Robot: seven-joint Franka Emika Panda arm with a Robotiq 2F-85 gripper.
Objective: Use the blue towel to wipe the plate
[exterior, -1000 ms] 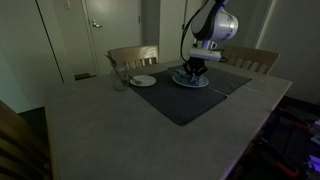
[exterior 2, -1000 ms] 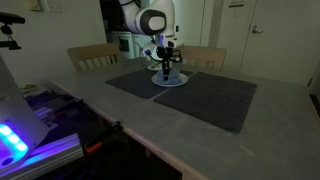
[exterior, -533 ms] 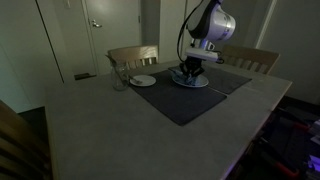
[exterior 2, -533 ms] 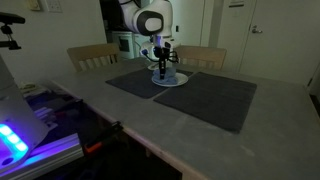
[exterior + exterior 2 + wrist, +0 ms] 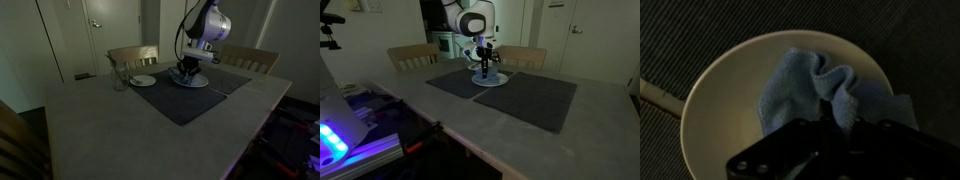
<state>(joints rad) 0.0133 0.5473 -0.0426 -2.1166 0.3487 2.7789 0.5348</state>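
Note:
A cream round plate [image 5: 720,100] lies on a dark placemat; it also shows in both exterior views [image 5: 197,83] [image 5: 497,82]. A blue towel [image 5: 805,85] lies bunched on the plate. My gripper [image 5: 835,128] is directly above the plate and is shut on a fold of the blue towel, pressing it on the plate. In both exterior views the gripper [image 5: 187,71] [image 5: 485,70] points straight down onto the plate. The fingertips are mostly dark and in front of the towel.
A second small plate [image 5: 143,81] and a glass [image 5: 120,80] stand at the table's far side. Dark placemats [image 5: 185,100] [image 5: 525,96] cover the middle. Wooden chairs [image 5: 133,55] [image 5: 412,55] stand behind the table.
My gripper with the towel has shifted slightly across the plate, toward the left in an exterior view. The plate has stayed in place.

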